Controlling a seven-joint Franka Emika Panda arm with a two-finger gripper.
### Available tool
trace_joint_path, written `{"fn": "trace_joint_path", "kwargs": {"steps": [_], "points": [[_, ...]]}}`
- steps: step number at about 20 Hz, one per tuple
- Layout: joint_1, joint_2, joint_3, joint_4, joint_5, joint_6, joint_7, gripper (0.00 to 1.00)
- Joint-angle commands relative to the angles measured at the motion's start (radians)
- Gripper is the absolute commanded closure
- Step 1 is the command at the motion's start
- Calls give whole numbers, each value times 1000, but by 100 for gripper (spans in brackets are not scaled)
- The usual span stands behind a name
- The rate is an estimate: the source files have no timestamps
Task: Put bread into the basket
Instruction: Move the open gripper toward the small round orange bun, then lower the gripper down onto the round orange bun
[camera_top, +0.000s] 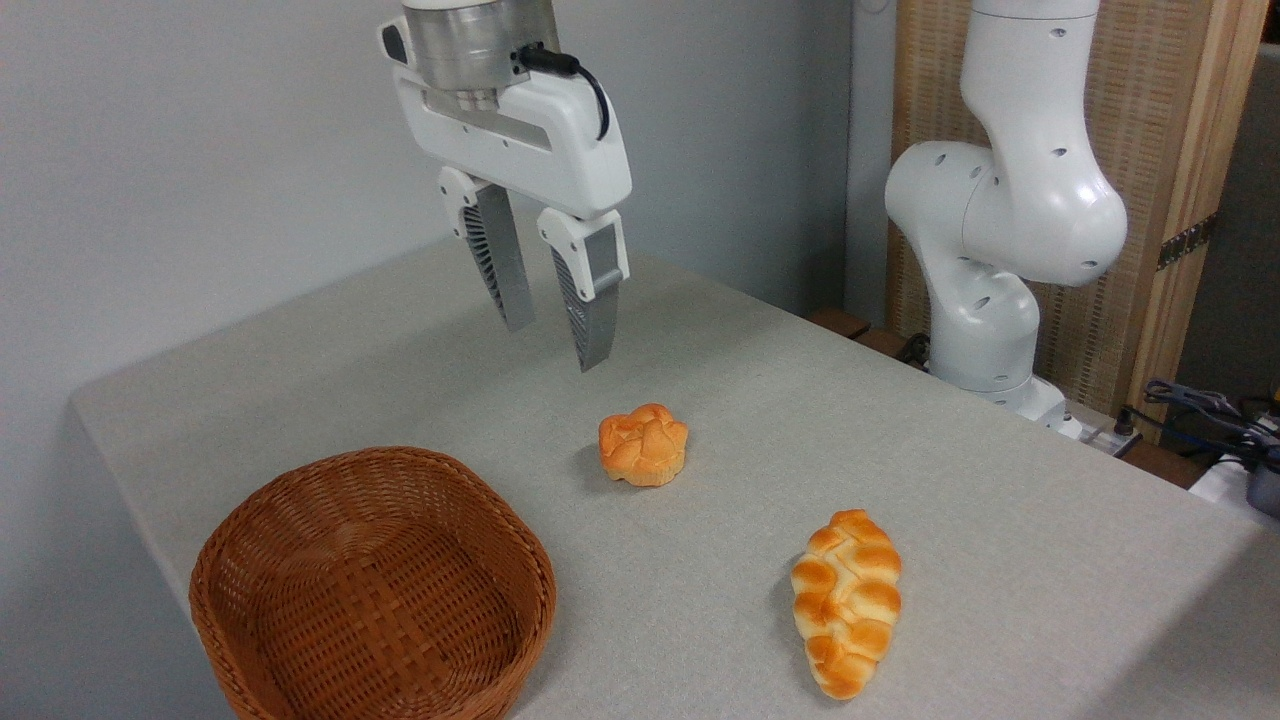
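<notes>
**Inspector A:** Start at the near edge. What is recorded there?

**Inspector B:** The basket (372, 585), brown wicker, shallow, at the near left of the worktop (900, 480). Its woven floor is fully visible; it holds nothing. To the right, also near, a braided loaf (846, 601) lies flat on the cloth, long axis running toward the camera, well apart from the basket.

**Inspector A:** And the bread itself?

**Inspector B:** The bread (643, 444), a small round bun with a knotted top, rests on the worktop behind both of those, roughly between them, nearer the basket's far right corner than the loaf. It touches neither.

**Inspector A:** Its position against the gripper?

**Inspector B:** The gripper (556, 338) hangs in the air above and behind the bun, offset to the left in the picture. The fingertips are clear of the bun, with bare worktop showing between.

**Inspector A:** State of the jaws?

**Inspector B:** Spread, with a visible gap between the two fingers; they hold nothing. Fingers point downward, slightly tilted.

**Inspector A:** Farthest back?

**Inspector B:** The arm's white base (985, 330) stands at the far right edge of the worktop.
</notes>
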Motion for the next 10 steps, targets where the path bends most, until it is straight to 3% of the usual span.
{"fn": "trace_joint_path", "kwargs": {"steps": [1, 6, 10], "points": [[-25, -84, 9, -130, 3, 68, 12, 0], [-131, -168, 20, -301, 0, 215, 14, 0], [-215, -262, 95, -470, 3, 355, 18, 0]]}}
